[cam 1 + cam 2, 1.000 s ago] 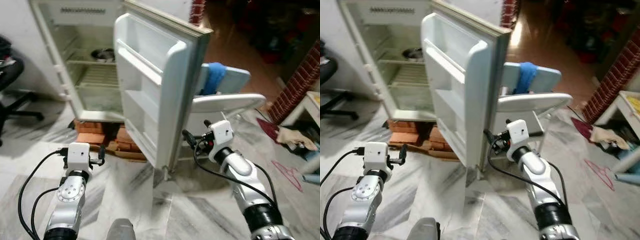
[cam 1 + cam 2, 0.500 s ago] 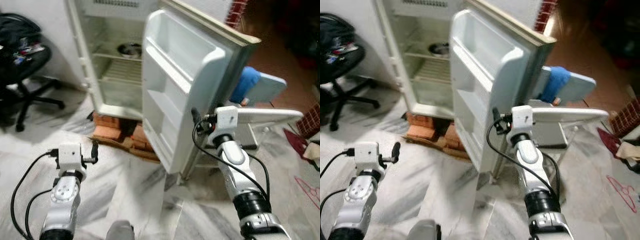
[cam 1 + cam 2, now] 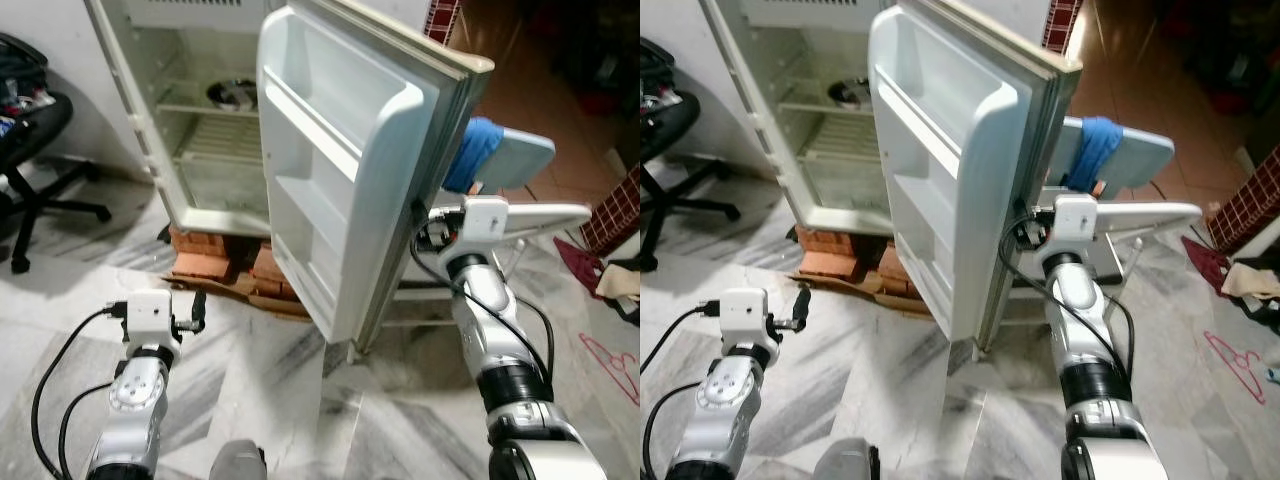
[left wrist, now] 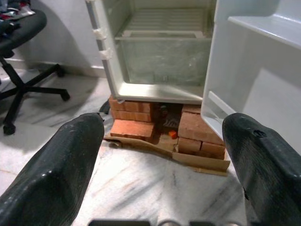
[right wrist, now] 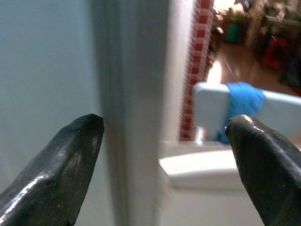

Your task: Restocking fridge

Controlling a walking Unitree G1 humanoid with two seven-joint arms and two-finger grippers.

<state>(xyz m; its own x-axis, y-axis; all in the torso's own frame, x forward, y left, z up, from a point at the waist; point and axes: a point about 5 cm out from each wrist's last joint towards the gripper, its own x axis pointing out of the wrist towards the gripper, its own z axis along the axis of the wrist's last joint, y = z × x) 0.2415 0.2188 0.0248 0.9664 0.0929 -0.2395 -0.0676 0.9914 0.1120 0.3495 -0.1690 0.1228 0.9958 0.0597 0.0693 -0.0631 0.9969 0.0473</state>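
Note:
The white fridge (image 3: 190,170) stands open, its shelves bare except for a metal bowl (image 3: 232,93) on the upper shelf. Its door (image 3: 340,160) is swung wide, with its bare racks facing me. My right gripper (image 5: 164,127) is open at the door's outer edge, and the edge lies between its two fingers (image 5: 70,160). From the head, that gripper (image 3: 1026,212) is in view in front of the door's edge. My left gripper (image 4: 162,125) is open and holds nothing. It hangs low over the marble floor and points at the fridge's base.
The fridge rests on red bricks (image 3: 215,262) over cardboard. A black office chair (image 3: 30,130) stands at the left. A pale chair with a blue cloth (image 3: 480,155) and a white chair (image 3: 540,213) sit right behind the door. A pink hanger (image 3: 612,355) lies on the floor at the right.
The camera has shifted. My right gripper has risen from below the door's corner to the door's outer edge. The left arm keeps its low pose.

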